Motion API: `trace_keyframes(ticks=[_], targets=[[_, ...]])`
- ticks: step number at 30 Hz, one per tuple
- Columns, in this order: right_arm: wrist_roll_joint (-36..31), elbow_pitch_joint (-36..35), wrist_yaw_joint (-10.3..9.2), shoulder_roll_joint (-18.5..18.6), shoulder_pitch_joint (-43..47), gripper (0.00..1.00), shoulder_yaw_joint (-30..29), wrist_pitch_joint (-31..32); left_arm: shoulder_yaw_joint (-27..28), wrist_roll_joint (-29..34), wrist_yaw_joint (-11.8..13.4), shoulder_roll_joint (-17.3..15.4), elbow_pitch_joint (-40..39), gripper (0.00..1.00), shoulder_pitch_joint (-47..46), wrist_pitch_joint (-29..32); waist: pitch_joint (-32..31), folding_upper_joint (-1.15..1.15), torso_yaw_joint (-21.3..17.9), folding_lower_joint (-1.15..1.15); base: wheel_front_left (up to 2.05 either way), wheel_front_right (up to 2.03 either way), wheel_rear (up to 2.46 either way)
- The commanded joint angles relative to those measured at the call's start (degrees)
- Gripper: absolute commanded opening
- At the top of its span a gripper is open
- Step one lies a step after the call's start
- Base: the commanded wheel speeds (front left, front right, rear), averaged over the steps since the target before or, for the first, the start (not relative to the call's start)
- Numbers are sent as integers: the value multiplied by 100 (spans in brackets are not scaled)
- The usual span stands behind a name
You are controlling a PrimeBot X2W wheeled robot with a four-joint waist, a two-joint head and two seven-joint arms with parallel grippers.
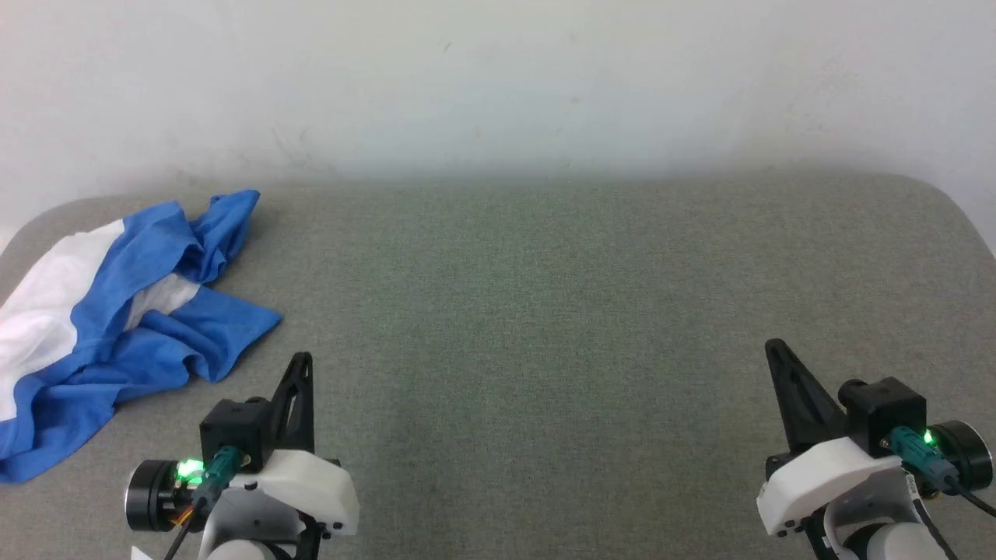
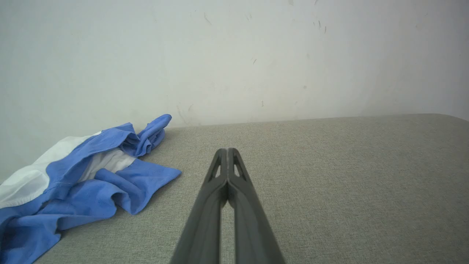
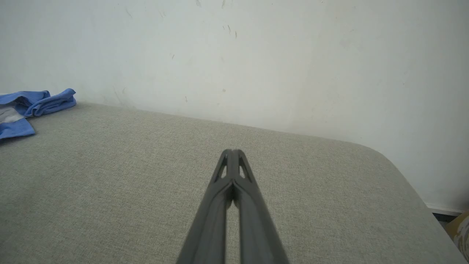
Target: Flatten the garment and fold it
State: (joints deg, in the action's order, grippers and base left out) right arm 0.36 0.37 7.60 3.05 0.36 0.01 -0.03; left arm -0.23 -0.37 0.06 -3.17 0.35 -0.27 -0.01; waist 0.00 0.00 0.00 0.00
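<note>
Left gripper (image 1: 302,362) clenched, empty, head view lower left; right gripper (image 1: 774,348) same, lower right; garment (image 1: 117,311) crumpled at table (image 1: 529,311) left edge.
Left wrist: jaws together, garment left, apart.
Right wrist: jaws together, garment far left.

The crumpled soft jersey shirt (image 1: 156,342) is bright blue with white panels. The woven fabric tabletop (image 1: 545,311) is flecked grey, the plaster wall (image 1: 498,78) off-white and faintly scuffed. The left gripper (image 1: 302,359) and right gripper (image 1: 773,346) are matte black.
</note>
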Motion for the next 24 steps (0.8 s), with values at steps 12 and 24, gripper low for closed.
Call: trace_keyframes(ticks=[12,24], targets=[[-36,-37,-11,-17,-36,0,-1,3,23,37,-6,29,-35,0,27,1,0,0,0,0,0,0,0],[61,51,1,2,11,100,-9,-39,-9,-21,7,-2,23,100,-3,-40,1,0,0,0,0,0,0]])
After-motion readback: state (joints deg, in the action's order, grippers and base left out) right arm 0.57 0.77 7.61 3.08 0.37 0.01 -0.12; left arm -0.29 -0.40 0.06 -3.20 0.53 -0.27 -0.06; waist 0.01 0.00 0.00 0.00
